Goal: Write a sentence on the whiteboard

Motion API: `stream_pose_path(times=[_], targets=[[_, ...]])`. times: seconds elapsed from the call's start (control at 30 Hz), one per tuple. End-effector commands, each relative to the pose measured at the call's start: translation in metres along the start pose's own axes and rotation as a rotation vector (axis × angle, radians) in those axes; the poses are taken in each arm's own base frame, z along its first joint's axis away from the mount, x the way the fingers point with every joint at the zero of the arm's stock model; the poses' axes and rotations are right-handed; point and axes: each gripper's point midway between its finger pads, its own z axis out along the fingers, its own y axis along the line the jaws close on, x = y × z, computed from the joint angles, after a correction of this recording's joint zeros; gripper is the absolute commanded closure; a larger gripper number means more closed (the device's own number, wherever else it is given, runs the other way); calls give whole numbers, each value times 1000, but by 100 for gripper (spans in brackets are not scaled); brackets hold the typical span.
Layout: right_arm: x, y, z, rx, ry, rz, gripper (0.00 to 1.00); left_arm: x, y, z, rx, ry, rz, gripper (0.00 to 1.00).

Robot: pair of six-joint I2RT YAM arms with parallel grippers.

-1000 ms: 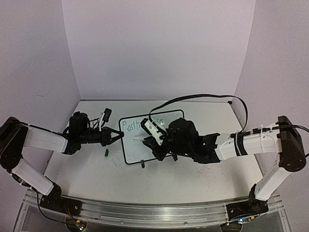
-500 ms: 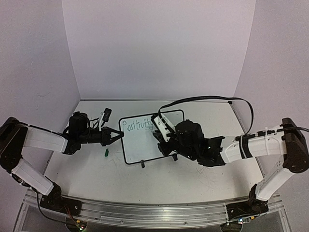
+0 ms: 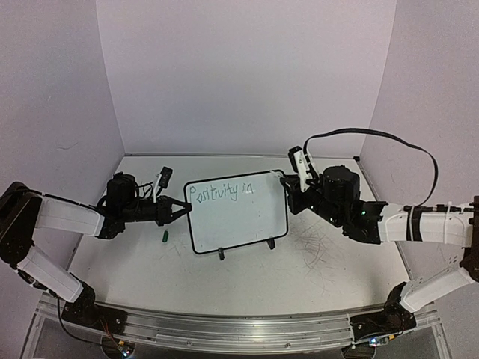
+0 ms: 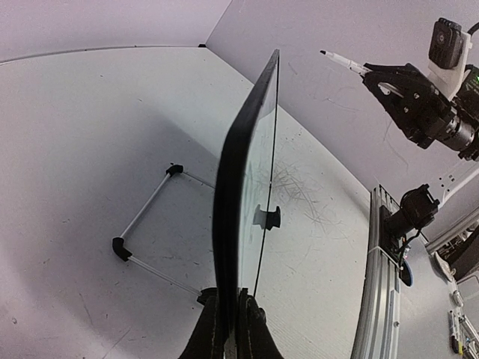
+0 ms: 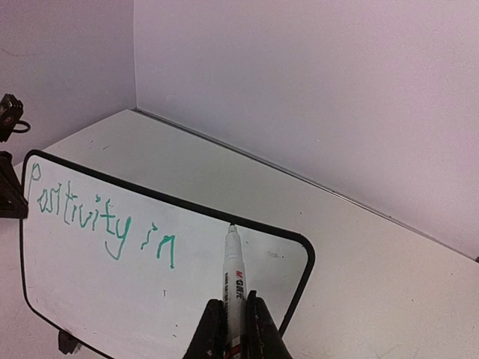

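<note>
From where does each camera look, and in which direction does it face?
Top external: high at the near edge, looking down at the table; left arm and right arm show.
Left wrist: looks along the whiteboard's edge; own left hand clamps it.
Right wrist: faces the sentence; own right hand holds the marker.
Shared: all show the whiteboard.

Glossy whiteboard (image 5: 97, 284) (smooth, reflective); matt, scuffed tabletop (image 3: 322, 277).

We see the whiteboard (image 3: 236, 221) white w/ thin black rim, the sentence (image 3: 221, 192) in green. Marker (image 5: 235, 277) white w/ red lettering. Small cap (image 3: 164, 237) green. Table (image 3: 322, 280) white w/ faint grey scribbles (image 3: 310, 247); walls (image 3: 247, 75) pale lilac.
</note>
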Motion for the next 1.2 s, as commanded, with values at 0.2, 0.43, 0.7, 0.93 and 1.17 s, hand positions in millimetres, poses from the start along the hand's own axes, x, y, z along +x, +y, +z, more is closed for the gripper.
stream_pose_path(times=[0.2, 0.43, 0.7, 0.93, 1.17], targets=[[8, 11, 19, -32, 33, 14, 100, -13, 12, -2, -72, -54, 76, 100], [14, 8, 24, -20, 51, 19, 100, -12, 13, -1, -69, -48, 85, 100], [14, 7, 28, -12, 50, 21, 100, -11, 11, -1, -62, -46, 96, 100], [14, 8, 31, -14, 51, 21, 100, -13, 9, -2, -58, -49, 106, 100], [16, 5, 32, 9, 54, 25, 100, -12, 9, -3, -59, -49, 110, 100]])
